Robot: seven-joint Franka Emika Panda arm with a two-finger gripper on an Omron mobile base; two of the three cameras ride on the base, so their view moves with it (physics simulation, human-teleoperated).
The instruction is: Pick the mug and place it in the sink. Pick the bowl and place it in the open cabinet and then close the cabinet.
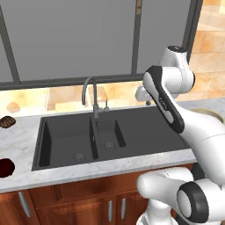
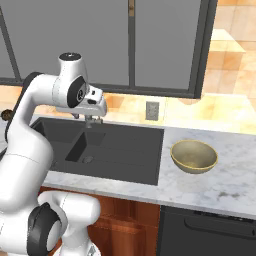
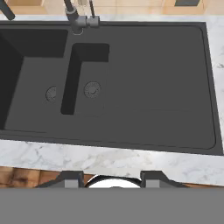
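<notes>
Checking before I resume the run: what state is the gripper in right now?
Gripper: open, fingers apart with nothing between them, hanging above the sink.

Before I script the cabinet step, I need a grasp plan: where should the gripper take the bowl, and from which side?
Probably the bowl by its rim, from above, one finger inside and one outside. It sits upright and open on the counter, apparently too wide to span, with free space all around.
</notes>
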